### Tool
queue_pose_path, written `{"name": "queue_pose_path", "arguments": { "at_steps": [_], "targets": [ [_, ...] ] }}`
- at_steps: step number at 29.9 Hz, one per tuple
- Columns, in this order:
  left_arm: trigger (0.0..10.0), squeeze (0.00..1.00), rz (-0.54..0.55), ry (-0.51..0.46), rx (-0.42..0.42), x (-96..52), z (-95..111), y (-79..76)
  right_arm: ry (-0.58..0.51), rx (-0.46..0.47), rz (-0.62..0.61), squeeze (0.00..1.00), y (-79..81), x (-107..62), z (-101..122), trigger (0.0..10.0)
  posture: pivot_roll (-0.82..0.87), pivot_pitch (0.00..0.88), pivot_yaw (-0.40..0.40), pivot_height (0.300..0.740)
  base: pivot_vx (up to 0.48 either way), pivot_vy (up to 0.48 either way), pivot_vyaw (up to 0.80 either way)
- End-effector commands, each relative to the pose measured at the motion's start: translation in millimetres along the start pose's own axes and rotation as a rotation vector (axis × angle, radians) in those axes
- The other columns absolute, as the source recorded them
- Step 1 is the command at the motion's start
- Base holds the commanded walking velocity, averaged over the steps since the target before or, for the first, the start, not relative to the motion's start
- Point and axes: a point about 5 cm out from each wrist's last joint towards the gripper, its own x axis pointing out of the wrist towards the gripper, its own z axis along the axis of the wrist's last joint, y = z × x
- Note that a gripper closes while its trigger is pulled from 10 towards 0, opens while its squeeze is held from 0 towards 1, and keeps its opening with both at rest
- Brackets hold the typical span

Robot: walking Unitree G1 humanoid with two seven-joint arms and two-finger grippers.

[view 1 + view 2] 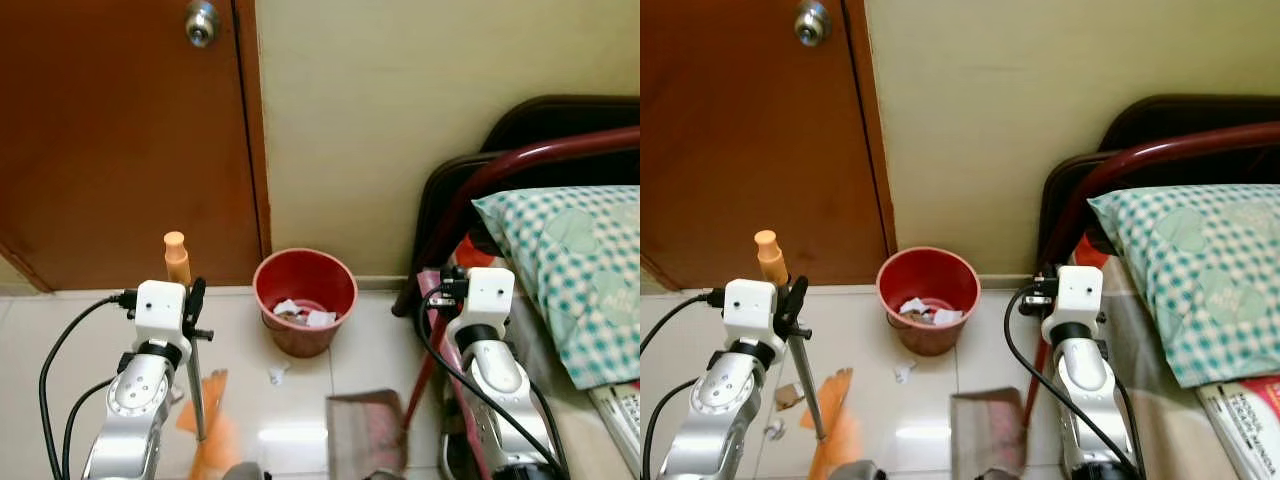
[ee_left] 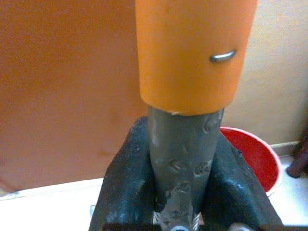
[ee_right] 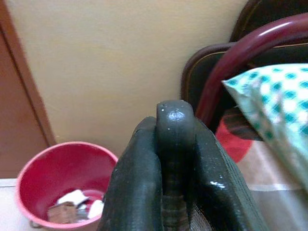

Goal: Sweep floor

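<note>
My left gripper (image 1: 196,303) is shut on the broom handle (image 2: 185,149), a grey shaft with an orange cap (image 1: 176,256). The shaft runs down to blurred orange bristles (image 1: 214,440) on the tiled floor. My right gripper (image 3: 175,144) is shut on the dark rounded top of the dustpan handle (image 1: 426,372), a dark red rod. The brownish dustpan (image 1: 366,432) rests on the floor below it. A small white paper scrap (image 1: 277,374) lies on the tiles between the broom and the red bin (image 1: 305,296). The bin holds several paper scraps.
The red bin stands against the cream wall (image 1: 400,120), beside a brown door (image 1: 120,150) with a metal knob (image 1: 202,22). On the right is a bed with a checked pillow (image 1: 580,270), a dark red frame (image 1: 540,155) and a book (image 1: 1245,410). More scraps (image 1: 790,396) lie at the left.
</note>
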Motion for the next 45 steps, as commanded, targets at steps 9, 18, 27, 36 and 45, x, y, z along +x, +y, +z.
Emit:
{"name": "queue_pose_path", "arguments": {
  "at_steps": [9, 18, 27, 36, 45],
  "targets": [
    [10.0, 0.00, -0.196, -0.138, 0.076, 22.7, 25, -34.4, -0.027, -0.037, -0.087, 0.00, -9.8, 14.9, 8, 10.0, 0.08, 0.165, -0.007, 0.740, 0.000, 0.000, 0.00],
    [10.0, 0.00, -0.375, -0.268, 0.186, 38.0, 52, -77.3, -0.034, -0.041, -0.130, 0.00, -10.0, 23.5, 12, 10.0, 0.08, 0.170, -0.005, 0.740, 0.000, 0.000, 0.00],
    [10.0, 0.00, -0.591, -0.286, 0.160, 32.1, 51, -108.1, -0.027, -0.080, -0.212, 0.00, -19.7, 26.9, 10, 10.0, 0.07, 0.173, -0.003, 0.740, 0.000, 0.000, 0.00],
    [10.0, 0.00, -0.886, -0.195, 0.125, 4.6, 33, -125.5, -0.019, -0.103, -0.270, 0.00, -20.9, 37.0, 12, 10.0, 0.08, 0.175, -0.006, 0.740, 0.000, 0.000, 0.00],
    [10.0, 0.00, -0.922, -0.183, -0.064, -3.4, 44, -122.6, -0.016, -0.131, -0.278, 0.00, -15.9, 42.2, 10, 10.0, 0.08, 0.176, -0.011, 0.740, 0.000, 0.000, 0.00]
  ]
}}
